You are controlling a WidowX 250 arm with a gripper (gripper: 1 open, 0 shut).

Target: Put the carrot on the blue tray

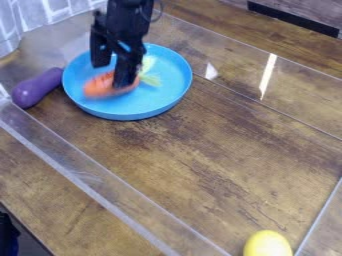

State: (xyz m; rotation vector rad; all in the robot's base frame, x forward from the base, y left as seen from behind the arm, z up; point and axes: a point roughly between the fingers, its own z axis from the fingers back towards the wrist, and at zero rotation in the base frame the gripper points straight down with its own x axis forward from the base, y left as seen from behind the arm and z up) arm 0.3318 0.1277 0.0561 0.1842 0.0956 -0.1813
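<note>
Camera view, and we're looking down across a dark wooden table (201,170) with clear plastic sheeting over parts of it. Up at the top left we've got the black gripper (112,72) pointing steeply down over the blue tray (167,95), its two fingers (127,70) standing apart with a visible gap between them. The carrot (100,85) sits low between those fingers, an orange blur on the left part of the tray's floor, lying on its side inside the rim. We can see a pale green smear just right of the fingers on the tray, which looks like the carrot's leafy top, though the blur keeps us from being sure. Whether the fingers are touching the carrot, we cannot tell; the picture is too soft there. Just left of the tray, outside its rim, lies the purple eggplant (38,86) on the table. Well apart from all that, down at the bottom right edge, we spot the yellow lemon (267,244).
</note>
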